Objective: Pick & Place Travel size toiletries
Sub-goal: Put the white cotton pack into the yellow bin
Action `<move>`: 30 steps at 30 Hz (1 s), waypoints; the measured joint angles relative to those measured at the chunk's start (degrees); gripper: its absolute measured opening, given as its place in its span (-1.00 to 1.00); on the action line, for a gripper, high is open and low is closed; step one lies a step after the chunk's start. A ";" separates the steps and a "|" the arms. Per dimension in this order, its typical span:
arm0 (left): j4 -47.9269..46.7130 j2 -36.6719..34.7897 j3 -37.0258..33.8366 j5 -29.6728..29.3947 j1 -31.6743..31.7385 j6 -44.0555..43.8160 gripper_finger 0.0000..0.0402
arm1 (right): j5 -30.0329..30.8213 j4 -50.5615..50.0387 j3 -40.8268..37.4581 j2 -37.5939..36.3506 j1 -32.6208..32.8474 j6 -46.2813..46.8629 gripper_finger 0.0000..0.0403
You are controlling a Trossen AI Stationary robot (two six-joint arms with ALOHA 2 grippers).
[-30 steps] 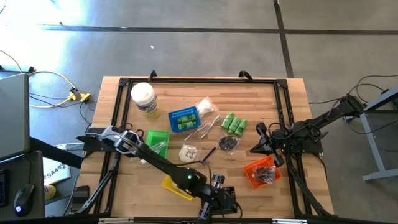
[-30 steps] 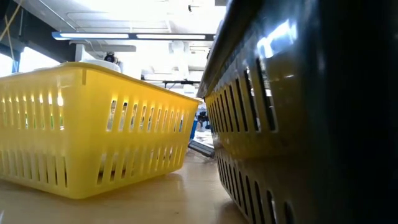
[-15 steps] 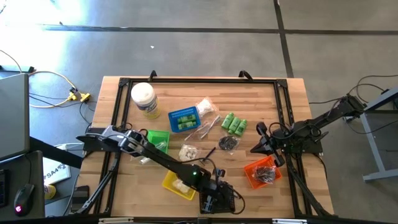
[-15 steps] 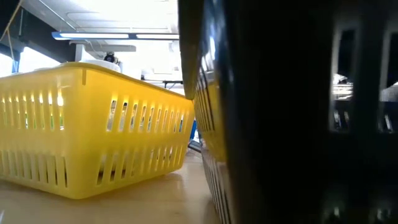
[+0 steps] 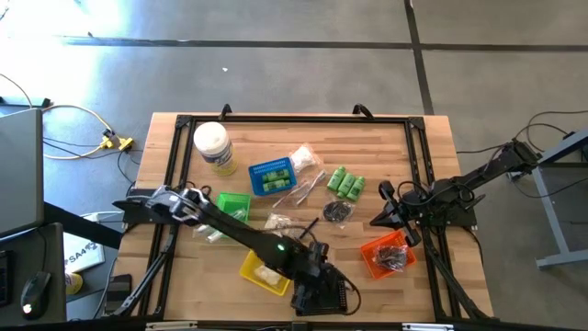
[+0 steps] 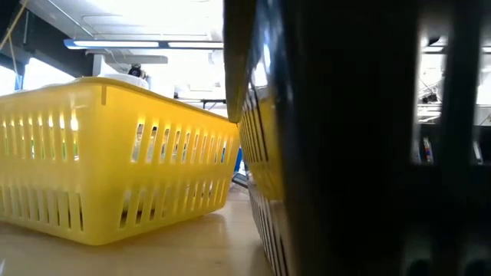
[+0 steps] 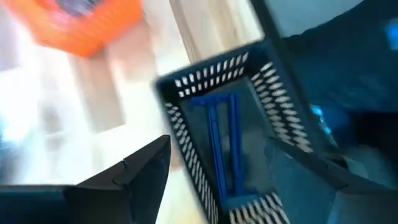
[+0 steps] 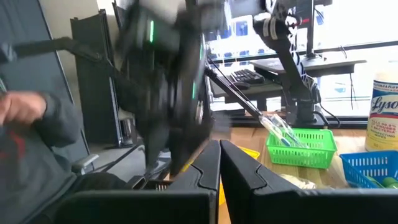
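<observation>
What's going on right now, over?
Left end effector open over the black basket, blue sticks lying inside. Right end effector shut, parked at table's right edge. Nothing blocking.

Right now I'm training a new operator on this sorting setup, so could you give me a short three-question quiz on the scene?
1. True or false: the orange basket is empty.
2. Over which basket is the left gripper? A) green basket B) dark basket C) blue basket
3. What lies inside the dark basket?

Key:
1. False; it holds dark pieces.
2. B; the gripper is open above it at the table's near edge.
3. A blue stick-like item. The right gripper waits shut beside the orange basket.
</observation>
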 joint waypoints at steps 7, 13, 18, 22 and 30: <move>-14.24 -15.81 4.93 -12.75 -2.73 -0.79 0.22 | -1.33 -0.22 0.00 -0.04 -0.02 0.19 -0.98; -21.75 -35.13 -1.70 -39.04 -7.06 -4.11 -0.22 | -1.10 -0.37 0.00 -0.04 -0.01 0.17 -0.99; -17.91 -50.99 -20.99 -47.62 -8.33 -4.78 -0.87 | 2.87 -0.37 0.00 -0.04 -0.01 0.12 -0.99; 2.10 -67.86 -45.82 -51.03 -7.16 -1.72 -0.96 | 4.79 -0.33 0.00 -0.04 -0.02 -1.05 -0.99; 34.37 -97.41 -83.60 -44.03 -0.62 4.77 -1.00 | 9.67 0.09 0.00 0.07 -0.04 -4.28 -0.99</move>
